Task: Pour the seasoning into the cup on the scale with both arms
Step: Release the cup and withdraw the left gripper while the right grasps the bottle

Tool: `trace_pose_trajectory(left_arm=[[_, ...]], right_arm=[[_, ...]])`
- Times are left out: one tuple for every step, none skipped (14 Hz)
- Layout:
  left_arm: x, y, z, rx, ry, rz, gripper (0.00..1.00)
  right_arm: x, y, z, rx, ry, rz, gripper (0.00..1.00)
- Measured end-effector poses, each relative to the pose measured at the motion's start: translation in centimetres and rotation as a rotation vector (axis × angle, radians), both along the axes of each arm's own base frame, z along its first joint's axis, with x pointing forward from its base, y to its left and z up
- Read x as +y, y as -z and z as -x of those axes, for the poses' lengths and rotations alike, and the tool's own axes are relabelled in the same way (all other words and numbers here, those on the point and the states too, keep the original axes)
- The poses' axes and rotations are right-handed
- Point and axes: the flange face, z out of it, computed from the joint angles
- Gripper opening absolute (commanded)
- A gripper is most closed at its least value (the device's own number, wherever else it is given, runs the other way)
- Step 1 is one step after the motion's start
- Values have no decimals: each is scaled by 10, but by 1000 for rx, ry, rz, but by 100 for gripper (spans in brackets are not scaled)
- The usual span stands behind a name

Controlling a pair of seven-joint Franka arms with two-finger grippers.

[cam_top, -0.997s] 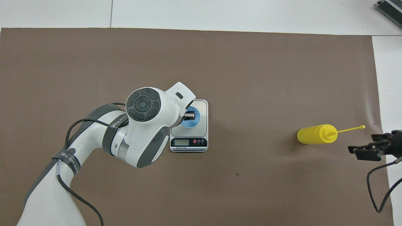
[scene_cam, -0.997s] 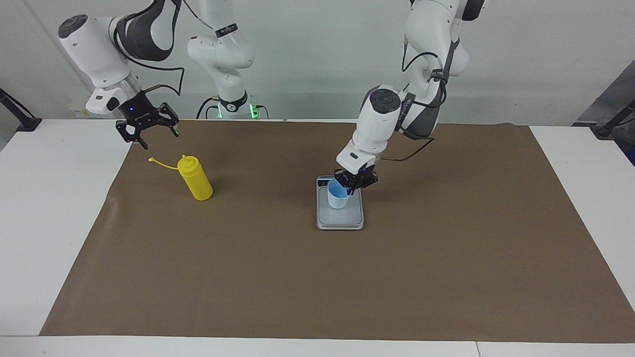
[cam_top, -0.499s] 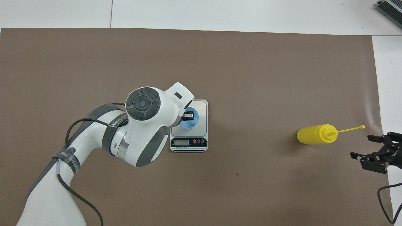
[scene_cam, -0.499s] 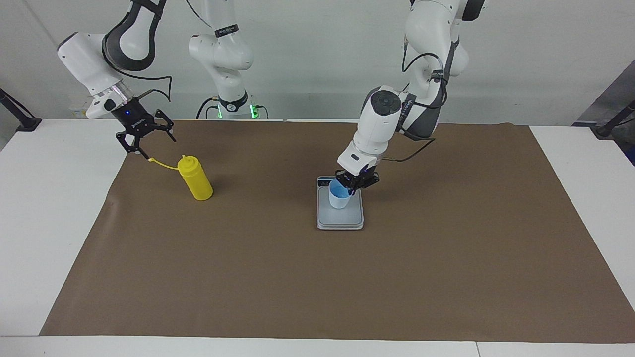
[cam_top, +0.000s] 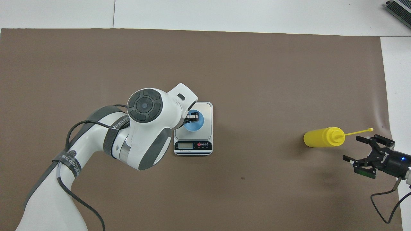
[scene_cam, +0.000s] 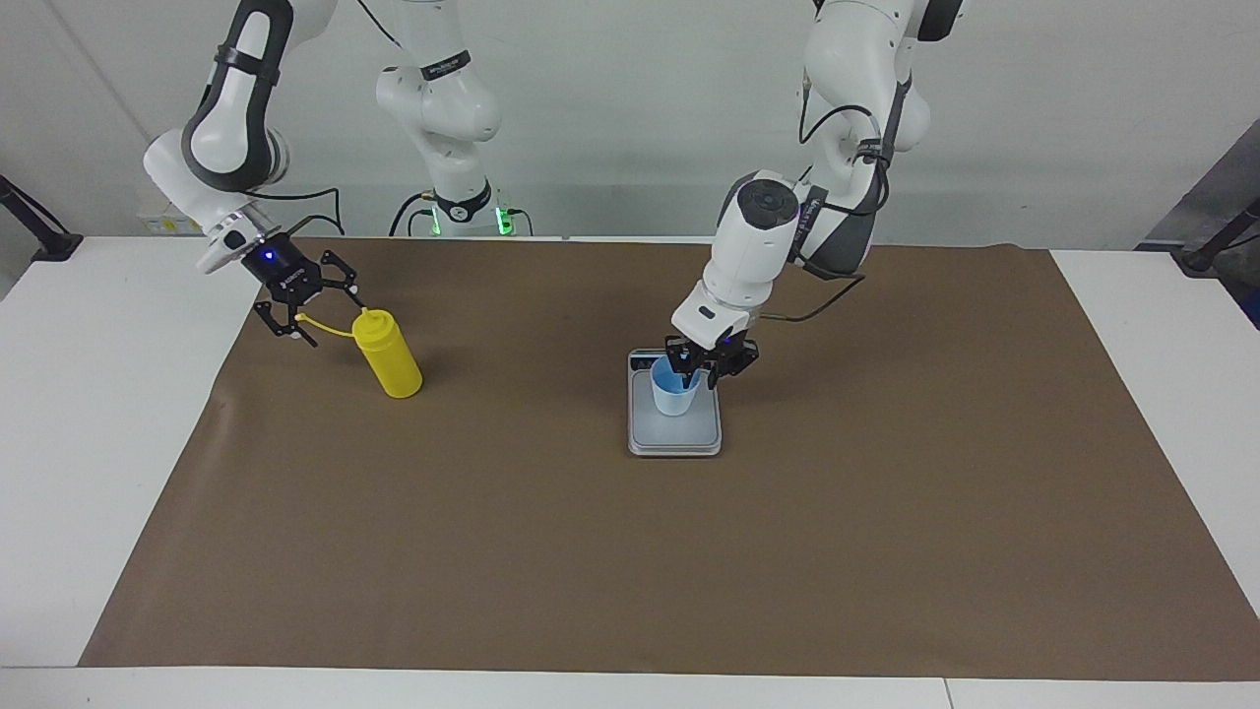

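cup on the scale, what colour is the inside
Bright blue inside, paler blue outside; the cup shows it best in the overhead view, standing on the scale.

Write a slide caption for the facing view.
Left gripper at the cup on the scale; right gripper open beside the bottle.
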Motion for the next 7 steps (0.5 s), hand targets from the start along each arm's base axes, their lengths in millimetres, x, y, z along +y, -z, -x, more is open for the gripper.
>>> trace_pose_trajectory(left_arm=[[0, -1, 0, 2, 0, -1, 100], [1, -4, 0, 7, 1, -4, 100], [2, -10, -1, 19, 0, -11, 100], [6, -21, -4, 28, -5, -16, 100], [14, -34, -10, 34, -19, -18, 100], [25, -50, -17, 35, -36, -18, 100], [37, -63, -23, 36, -56, -18, 100]], right_arm=[[2, 14, 2, -15, -5, -26, 100], [5, 24, 5, -17, -4, -53, 100], [11, 32, 7, -16, 1, -90, 100], [16, 38, 8, -15, 3, -119, 100], [20, 43, 10, -15, 5, -139, 100], [25, 45, 9, -22, 5, -156, 100], [31, 47, 7, -36, 5, -170, 100]])
